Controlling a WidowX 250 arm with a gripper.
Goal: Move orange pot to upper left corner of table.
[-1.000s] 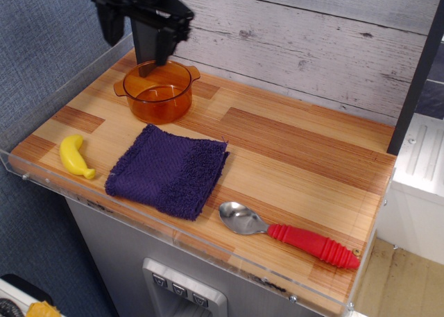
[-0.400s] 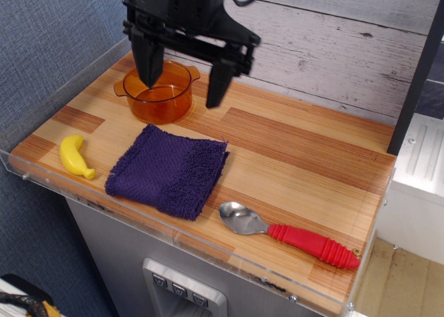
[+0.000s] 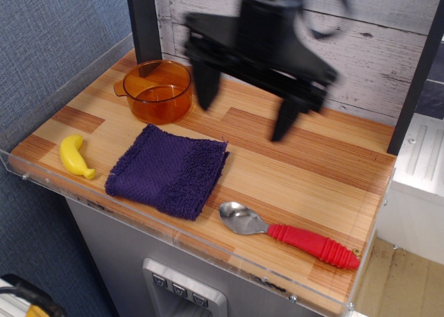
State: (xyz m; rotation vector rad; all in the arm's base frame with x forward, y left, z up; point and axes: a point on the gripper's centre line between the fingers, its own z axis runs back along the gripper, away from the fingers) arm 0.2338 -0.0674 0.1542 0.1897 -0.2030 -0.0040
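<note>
**Pot down in far-left corner, claw spread and clear of it**

orange pot sits upright on the table, in the far-left corner by the grey plank wall. Nothing visible inside it. One tab handle shows on its left at the rim; the other side is hard to make out.

gripper is blurred, up above the tabletop, to the right of the pot and apart from it. Fingers spread wide, nothing between them. Left finger hangs just right of the pot with a gap; the other finger is well right of the pot, over the middle planks.

Rest, all relative to the pot:
- purple cloth in front of the pot, close but not touching, lying flat and a bit rumpled
- yellow banana in front and to the left, near the front rim, apart from the cloth
- spoon, metal bowl with red ribbed handle, well in front and to the right, near the front edge, bowl end just off the cloth's front-right corner
- dark vertical post directly behind the pot, at the wall
</note>
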